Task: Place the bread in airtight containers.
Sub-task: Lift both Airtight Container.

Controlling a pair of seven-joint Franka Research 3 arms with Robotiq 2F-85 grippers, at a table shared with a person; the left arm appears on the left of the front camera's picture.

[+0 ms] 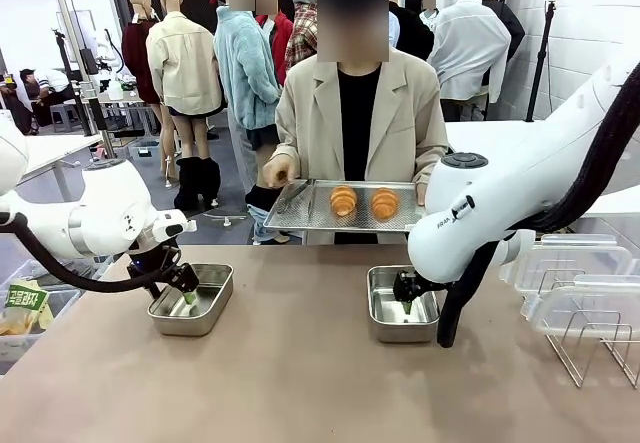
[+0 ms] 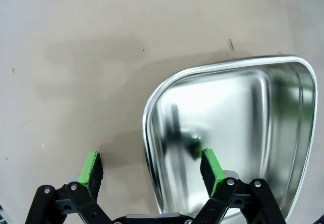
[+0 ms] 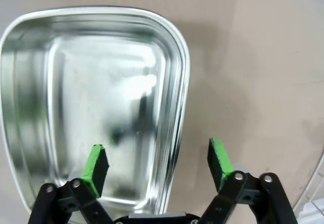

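Left hand [image 2: 152, 166] is spread wide, empty, straddling the left container [image 2: 228, 107] rim. Right hand [image 3: 157, 163] is likewise released astride the right container [image 3: 101, 57] rim, contact possibly not made. Farther off, two bread rolls [image 1: 343, 200] are carried on a tray [image 1: 325, 219] held by a person [image 1: 360, 113].

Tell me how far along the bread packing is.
Done: nothing; the deep stainless-steel left box and right box are empty. In hand: the open left tool and right tool each straddle a box wall. Remaining: two golden ridged rolls on the person's flat steel tray; clear plastic lids off.
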